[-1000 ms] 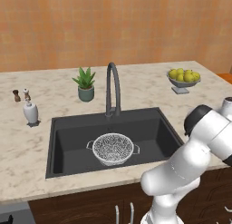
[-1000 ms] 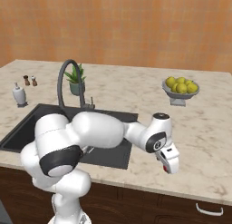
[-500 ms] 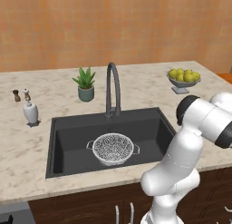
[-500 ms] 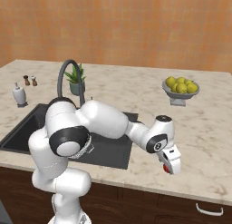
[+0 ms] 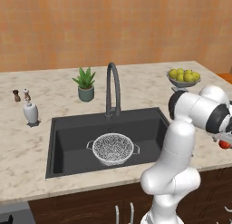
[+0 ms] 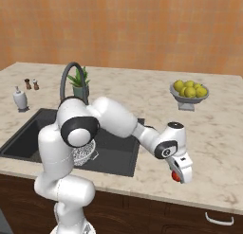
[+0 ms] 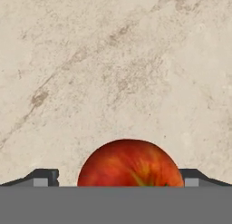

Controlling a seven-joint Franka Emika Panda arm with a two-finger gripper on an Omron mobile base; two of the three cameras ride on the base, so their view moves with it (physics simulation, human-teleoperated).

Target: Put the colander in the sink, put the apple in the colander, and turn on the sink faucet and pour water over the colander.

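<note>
1. While the colander [image 5: 113, 148] already sat in the sink [image 5: 68, 137], your gripper [image 7: 115, 182] hung over the apple [image 7: 130, 163], jaws wide apart, one on each side of it.
2. The apple lay on the counter [image 6: 216, 133], right of the sink, near the front edge.
3. It looked firm, smooth and prone to roll; you wanted to grip across its widest middle.

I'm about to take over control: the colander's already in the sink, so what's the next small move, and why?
Probably close the tool on the apple. In the hand view the red fruit sits on the marble counter between the two fingertips, which stand wide apart on either side. The colander waits empty in the sink, so gripping the apple comes first.
</note>
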